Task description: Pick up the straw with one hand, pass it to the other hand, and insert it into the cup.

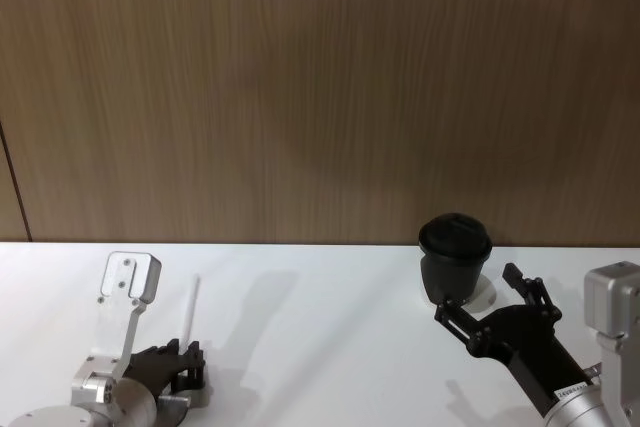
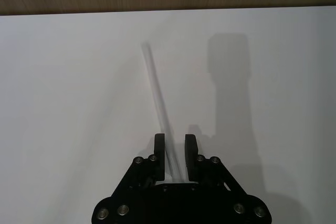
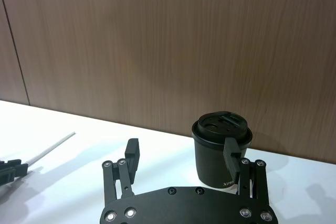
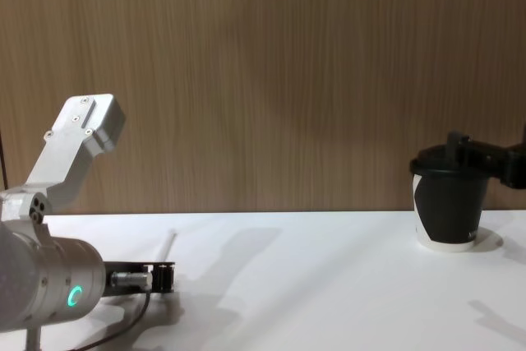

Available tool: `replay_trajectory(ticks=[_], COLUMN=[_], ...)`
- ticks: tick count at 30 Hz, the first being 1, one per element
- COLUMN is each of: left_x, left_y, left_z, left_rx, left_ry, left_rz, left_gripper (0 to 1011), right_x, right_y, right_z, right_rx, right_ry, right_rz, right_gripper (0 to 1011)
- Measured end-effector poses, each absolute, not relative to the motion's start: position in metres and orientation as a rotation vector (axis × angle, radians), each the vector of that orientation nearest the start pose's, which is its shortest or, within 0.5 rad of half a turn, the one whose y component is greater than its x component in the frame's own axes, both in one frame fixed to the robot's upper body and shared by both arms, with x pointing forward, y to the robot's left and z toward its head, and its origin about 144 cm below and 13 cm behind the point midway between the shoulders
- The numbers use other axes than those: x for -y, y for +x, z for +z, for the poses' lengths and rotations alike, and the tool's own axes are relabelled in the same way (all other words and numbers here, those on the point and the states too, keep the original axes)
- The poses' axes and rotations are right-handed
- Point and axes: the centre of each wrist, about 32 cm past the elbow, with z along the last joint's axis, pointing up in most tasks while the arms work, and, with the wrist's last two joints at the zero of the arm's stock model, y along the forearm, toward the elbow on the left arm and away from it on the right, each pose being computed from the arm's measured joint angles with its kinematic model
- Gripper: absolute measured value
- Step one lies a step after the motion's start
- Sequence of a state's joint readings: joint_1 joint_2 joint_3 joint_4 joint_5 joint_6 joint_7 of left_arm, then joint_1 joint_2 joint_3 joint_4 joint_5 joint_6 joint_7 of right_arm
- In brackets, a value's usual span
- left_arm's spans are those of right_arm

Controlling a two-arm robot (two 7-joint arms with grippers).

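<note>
Down at the near left of the smooth white tabletop point(image 1: 330, 347), the long, thin, straight white straw point(image 2: 156, 93) lies flat, its far end pointing toward the brown wood-grain wall panel point(image 1: 320, 97). It looks slightly translucent in the left wrist view. The left gripper point(image 2: 174, 148), a flat black two-finger claw on a thick silver-grey cylinder wrist point(image 4: 41, 285) with a green glowing ring point(image 4: 74, 296), sits low over the table at the straw's near end. Its two blocky fingers point(image 2: 159, 145) stand one on each side of the tube. They are parted, with bare gap showing on one side, so they straddle the straw and do not pinch it.

Over at the right, close to the wall, the small black paper cup point(image 3: 212, 156) stands upright. It tapers downward and carries a white curved panel and a white base rim in the chest view. A black moulded lid point(image 3: 223, 124) with raised shapes on top closes it, so what is inside is hidden. The right gripper point(image 3: 181, 148), plain black with bolted linkage bars, is just in front of the cup with its fingers spread wide. One finger overlaps the cup's upper edge in the right wrist view; whether it touches cannot be told. Nothing is held between its fingers.
</note>
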State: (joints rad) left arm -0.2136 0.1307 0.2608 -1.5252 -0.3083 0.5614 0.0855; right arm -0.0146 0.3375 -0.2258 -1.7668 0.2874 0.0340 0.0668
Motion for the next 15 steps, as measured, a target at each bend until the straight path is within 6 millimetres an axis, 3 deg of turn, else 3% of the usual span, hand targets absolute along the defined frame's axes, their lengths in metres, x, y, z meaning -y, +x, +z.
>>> replay_trajectory(ticks=[15], left_x=[-0.1837], left_y=[0.5077], left_z=[1.1883], left_rx=[-0.377], left_ry=[0.306], left_rz=[1.333], left_gripper=[142], right_x=[0.2371], right_y=[0.4433], right_z=[1.1887], right_rx=[0.075], right_ry=[0.026], right_rz=[-1.229], right_gripper=[1001])
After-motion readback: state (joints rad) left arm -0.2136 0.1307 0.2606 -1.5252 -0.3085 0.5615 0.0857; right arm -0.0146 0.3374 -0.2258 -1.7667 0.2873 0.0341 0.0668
